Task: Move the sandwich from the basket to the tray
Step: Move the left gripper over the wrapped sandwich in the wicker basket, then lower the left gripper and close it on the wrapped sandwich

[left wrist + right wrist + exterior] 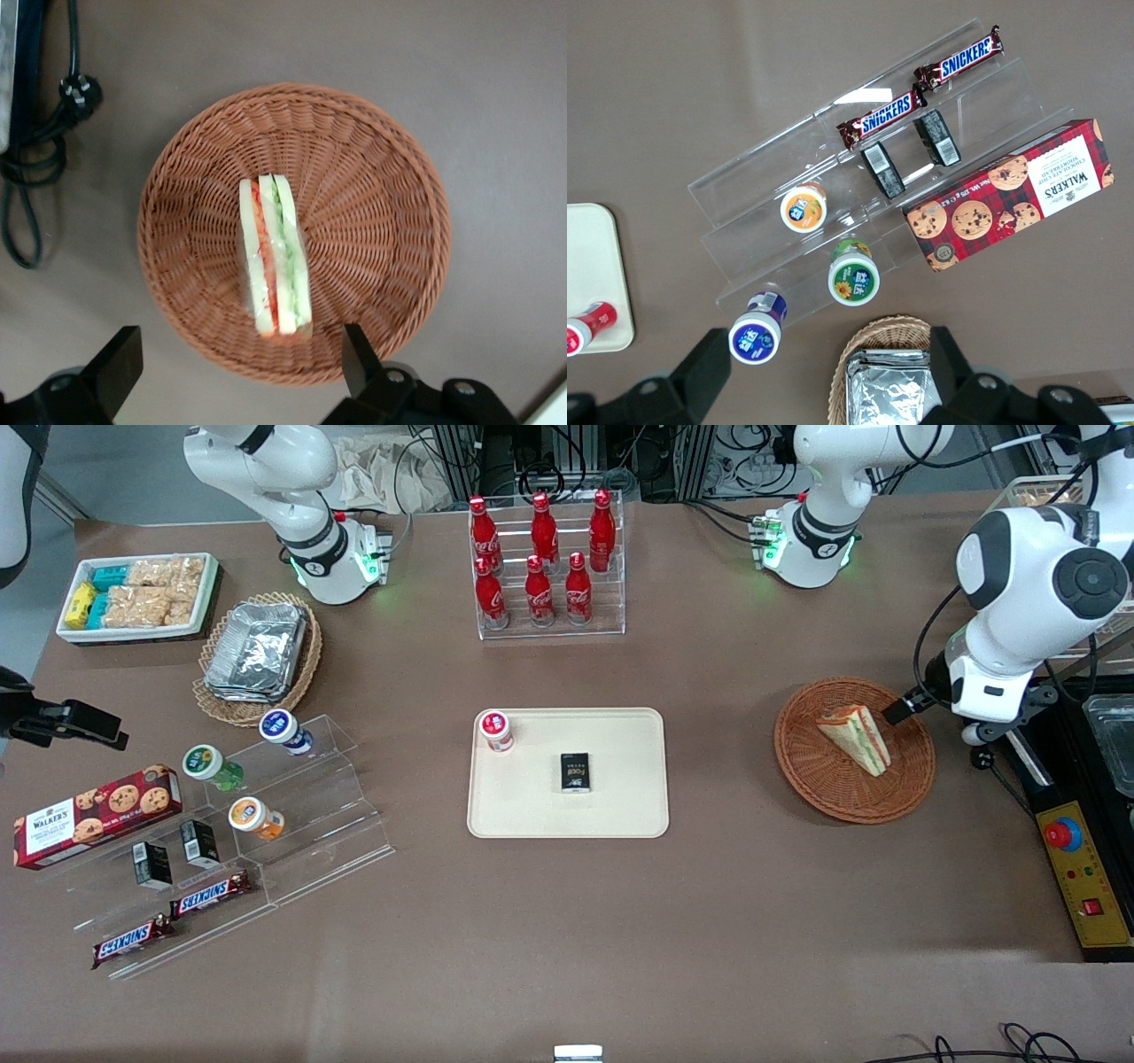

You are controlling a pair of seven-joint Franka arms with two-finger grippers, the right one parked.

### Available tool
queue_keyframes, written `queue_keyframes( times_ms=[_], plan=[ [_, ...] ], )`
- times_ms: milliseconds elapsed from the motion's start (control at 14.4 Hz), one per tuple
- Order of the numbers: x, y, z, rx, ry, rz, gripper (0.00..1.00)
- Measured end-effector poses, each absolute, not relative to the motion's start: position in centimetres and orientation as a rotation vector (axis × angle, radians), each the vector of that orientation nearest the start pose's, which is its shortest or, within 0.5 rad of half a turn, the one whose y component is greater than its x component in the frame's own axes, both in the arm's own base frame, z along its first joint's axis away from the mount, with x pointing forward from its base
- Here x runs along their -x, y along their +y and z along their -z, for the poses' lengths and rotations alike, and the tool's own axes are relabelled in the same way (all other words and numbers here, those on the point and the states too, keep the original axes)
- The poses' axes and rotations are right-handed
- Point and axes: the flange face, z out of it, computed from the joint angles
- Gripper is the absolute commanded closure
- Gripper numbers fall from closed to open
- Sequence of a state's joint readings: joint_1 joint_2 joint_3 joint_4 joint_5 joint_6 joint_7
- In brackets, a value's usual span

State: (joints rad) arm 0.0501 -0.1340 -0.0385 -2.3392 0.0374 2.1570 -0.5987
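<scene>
Left arm's gripper (239, 372) hovers above the round reddish-brown woven wicker basket (912, 775), toward the working arm's end of the table. Jaws spread wide, holding nothing. No contact with basket or contents.

Triangular wedge sandwich of pale bread with green, red and orange filling layers (275, 257) lies in the basket, roughly at its centre. In the wrist view its near end falls between the two open fingertips (120, 363), below them and apart from both; one finger stands over the basket's rim, the other over bare table just beside the basket. Sandwich rests on its crust edge in the front view, filling edge showing; clear film wraps it.

Flat cream-coloured rectangular plastic tray with rounded corners (620, 815) sits mid-table, well apart from the jaws, toward the parked arm's end relative to the basket. On the tray: a small red-and-white bottle standing in one corner (496, 731) and a small black box near the centre (576, 771).

Black cable with plug (53, 124) lies on the brown table (709, 921) beside the basket, clear of the jaws.
</scene>
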Motion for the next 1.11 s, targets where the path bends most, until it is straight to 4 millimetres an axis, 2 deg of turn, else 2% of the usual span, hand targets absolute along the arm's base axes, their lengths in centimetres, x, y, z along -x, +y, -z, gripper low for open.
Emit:
queue_keyframes(
  times_ms=[208,416,693,1040,1109],
  plan=[
    [-47.3,0.3,-35.4,2.916,-1.058,-0.019,0.00],
    [-47.5,0.0,-32.9,2.888,-1.142,-0.017,0.00],
    [-47.7,-0.7,-29.8,2.893,-1.152,-0.010,0.00],
    [-45.7,-0.7,-25.7,2.901,-1.152,-0.006,0.00],
    [-45.4,-0.7,-25.0,2.902,-1.152,-0.008,0.11]
  ],
)
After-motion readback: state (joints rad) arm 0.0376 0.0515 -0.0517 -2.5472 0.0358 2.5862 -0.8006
